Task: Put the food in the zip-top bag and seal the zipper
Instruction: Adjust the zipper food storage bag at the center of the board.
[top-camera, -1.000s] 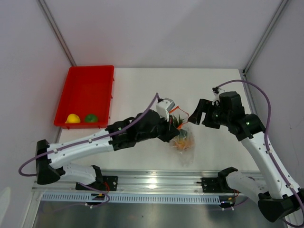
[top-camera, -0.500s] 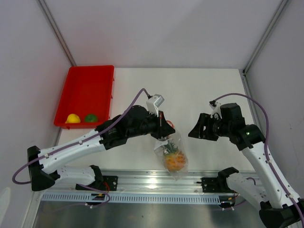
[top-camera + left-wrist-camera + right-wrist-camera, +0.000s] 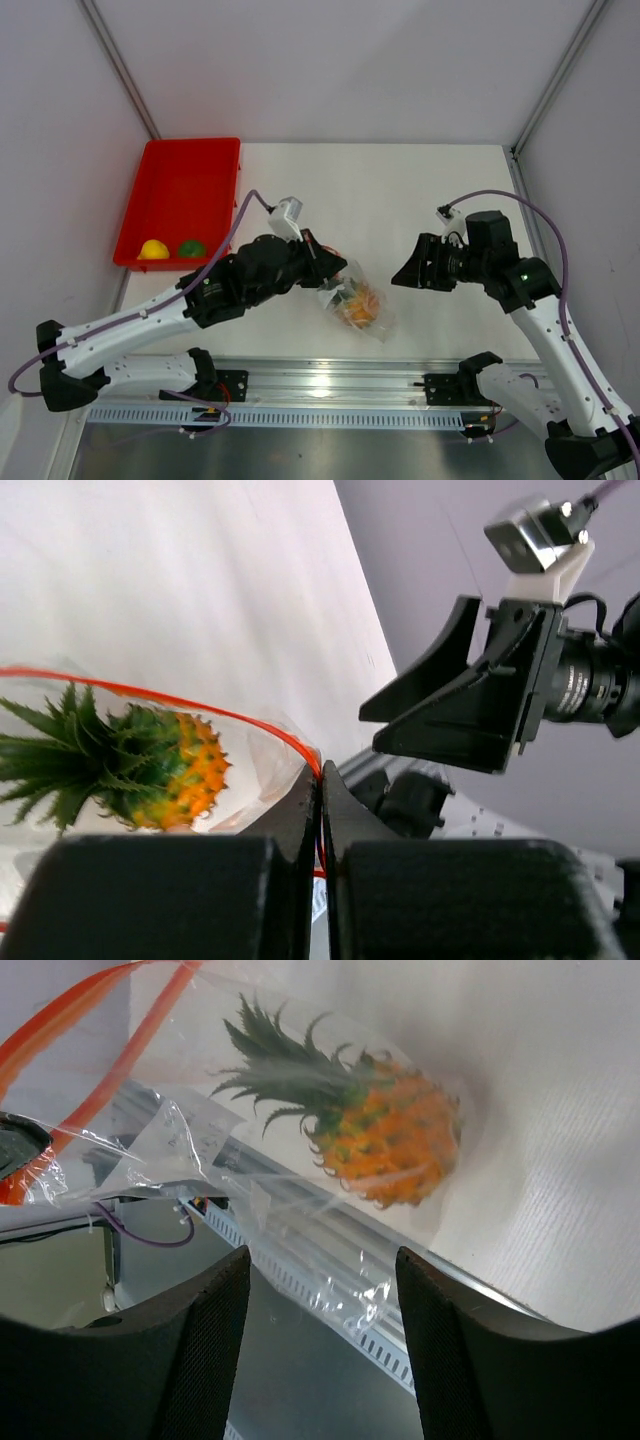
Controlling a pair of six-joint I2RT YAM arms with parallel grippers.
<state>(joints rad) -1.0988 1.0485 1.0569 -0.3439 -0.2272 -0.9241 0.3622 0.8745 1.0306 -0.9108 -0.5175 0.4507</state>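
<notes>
The clear zip-top bag [image 3: 355, 305] hangs from my left gripper [image 3: 330, 268], which is shut on the bag's red zipper strip [image 3: 255, 723]. The orange pineapple [image 3: 357, 305] sits inside the bag, also in the left wrist view [image 3: 150, 765] and the right wrist view [image 3: 385, 1135]. My right gripper [image 3: 408, 272] is open and empty, to the right of the bag, apart from it. The yellow lemon-like fruit [image 3: 153, 249] and the round green fruit [image 3: 191, 247] lie in the red tray.
The red tray [image 3: 185, 180] stands at the back left of the white table. A metal rail [image 3: 320, 380] runs along the near table edge. Grey walls close in left, back and right.
My left gripper has carried the bag with the pineapple leftward and back from the near edge. My right gripper has shifted slightly left and stays open.
</notes>
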